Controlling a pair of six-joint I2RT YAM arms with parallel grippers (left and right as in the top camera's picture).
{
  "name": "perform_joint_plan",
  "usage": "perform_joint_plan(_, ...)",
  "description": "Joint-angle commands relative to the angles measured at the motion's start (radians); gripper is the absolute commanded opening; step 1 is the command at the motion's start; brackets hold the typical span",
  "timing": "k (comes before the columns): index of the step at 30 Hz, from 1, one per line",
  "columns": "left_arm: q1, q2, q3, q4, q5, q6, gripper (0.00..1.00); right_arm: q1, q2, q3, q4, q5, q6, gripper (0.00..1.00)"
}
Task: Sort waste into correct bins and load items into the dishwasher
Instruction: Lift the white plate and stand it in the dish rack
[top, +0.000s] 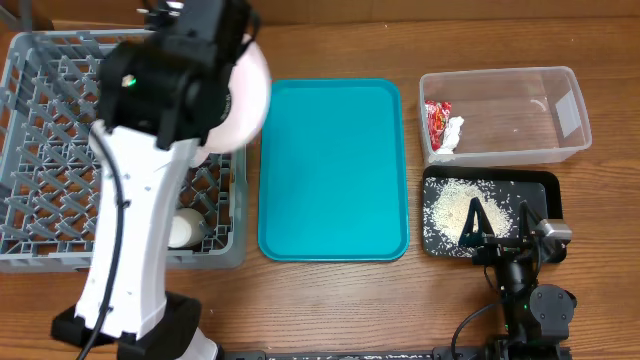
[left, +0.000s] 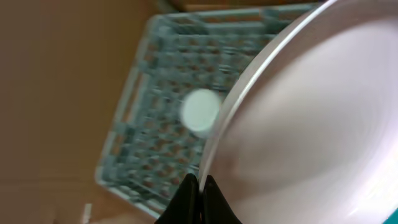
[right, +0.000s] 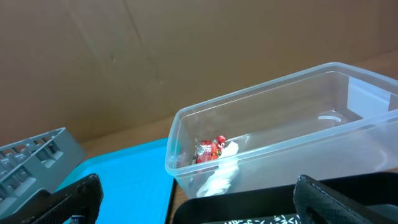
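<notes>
Overhead view: one pale pink round plate (top: 248, 95) is held above the right side of the grey plastic lattice dish rack (top: 40, 120), its rim clamped, as shown at the left wrist, in the left gripper (left: 200, 185); dishwasher loading is judged the step in hand, and lowering of the plate on edge into a free slot is called for next. A white cup (top: 183, 228) lodged in the rack is to be avoided. Also listed: teal rectangular tray (top: 333, 170), clear plastic bin (top: 560, 150) holding a red wrapper (top: 437, 120), and black tray (top: 545, 190) strewn with pale grains, at whose near edge the right gripper (top: 500, 238) is parked, fingers spread, nothing held.
</notes>
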Motion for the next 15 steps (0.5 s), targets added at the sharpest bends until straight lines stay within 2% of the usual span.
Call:
perform_joint_plan(1,0.072,-0.003,0.0,0.001,-0.262,0.009,0.04,-0.004,-0.01,-0.011,0.005,0.005,0.0,1.0)
perform_joint_plan(3,0.141,-0.002,-0.024,0.0,-0.35,0.009,0.04,-0.004,-0.01,-0.011,0.005,0.005,0.0,1.0)
perform_joint_plan(10,0.325,-0.002,-0.19,0.001,-0.396,-0.066,0.04,-0.004,-0.01,-0.011,0.005,0.005,0.0,1.0)
perform_joint_plan(15,0.392,-0.002,-0.381,0.154,-0.416,-0.088,0.04,-0.004,-0.01,-0.011,0.005,0.005,0.0,1.0)
